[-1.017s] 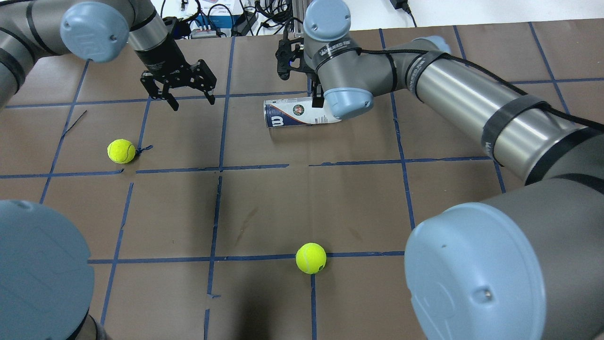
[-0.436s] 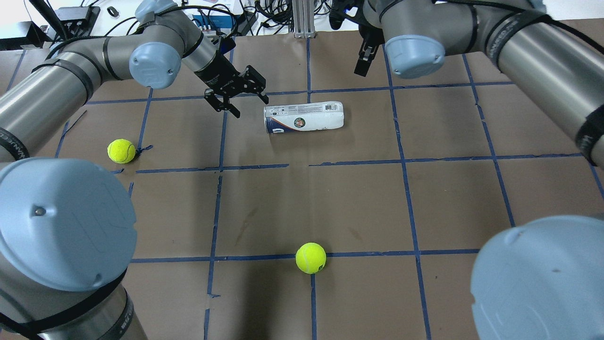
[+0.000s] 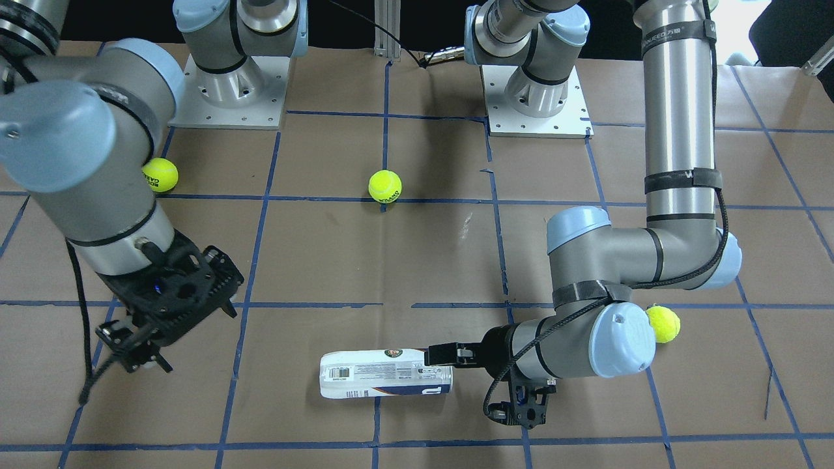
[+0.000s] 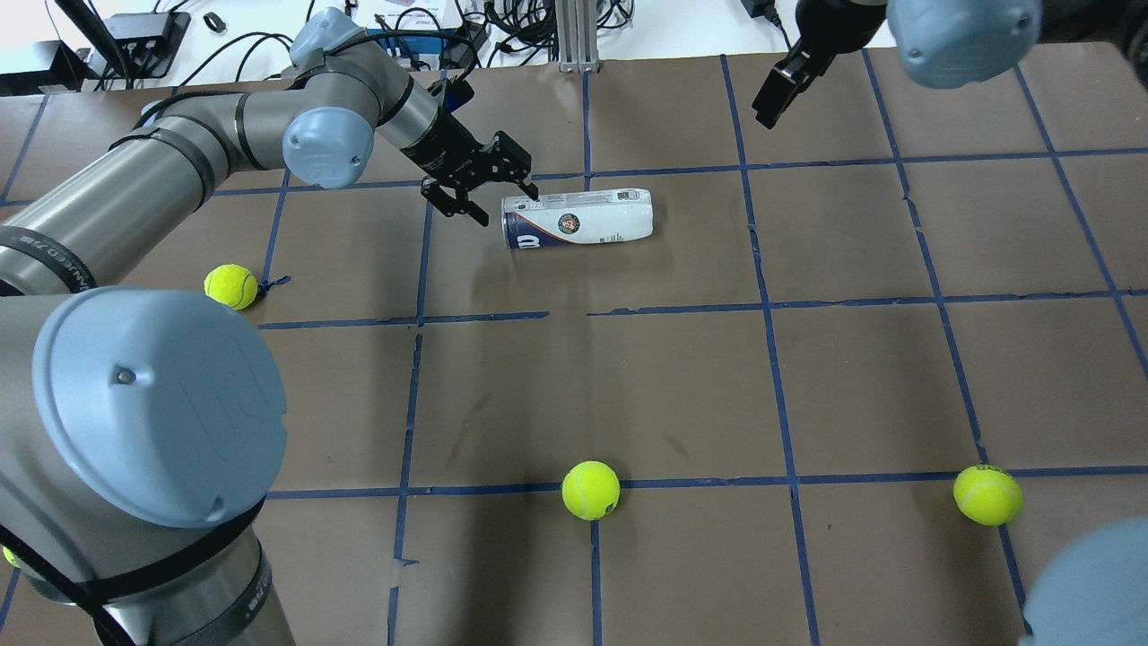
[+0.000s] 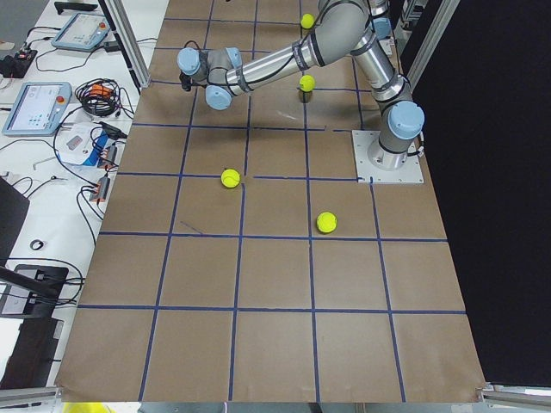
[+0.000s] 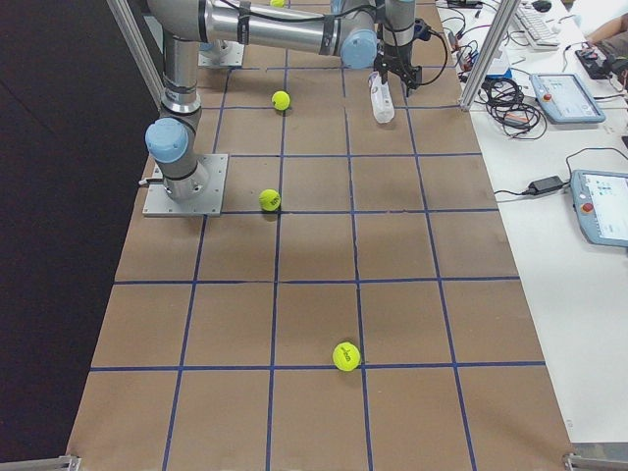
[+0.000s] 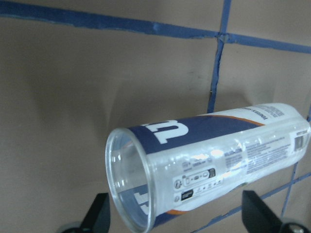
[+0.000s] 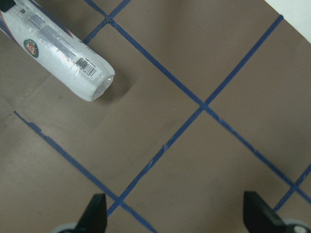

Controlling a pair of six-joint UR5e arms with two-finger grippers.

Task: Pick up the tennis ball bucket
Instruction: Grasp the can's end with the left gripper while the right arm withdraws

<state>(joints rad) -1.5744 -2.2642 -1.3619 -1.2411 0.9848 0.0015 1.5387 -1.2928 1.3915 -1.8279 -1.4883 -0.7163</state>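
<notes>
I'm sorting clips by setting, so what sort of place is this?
Probably a robotics lab: industrial arms bolted to a table gridded with blue tape, teach pendants on the side bench.

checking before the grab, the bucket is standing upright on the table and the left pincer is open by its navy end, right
Not quite. The bucket lies on its side, not upright, as the overhead view shows. The rest holds: it is on the table, and the left pincer is open by its navy end.
</notes>
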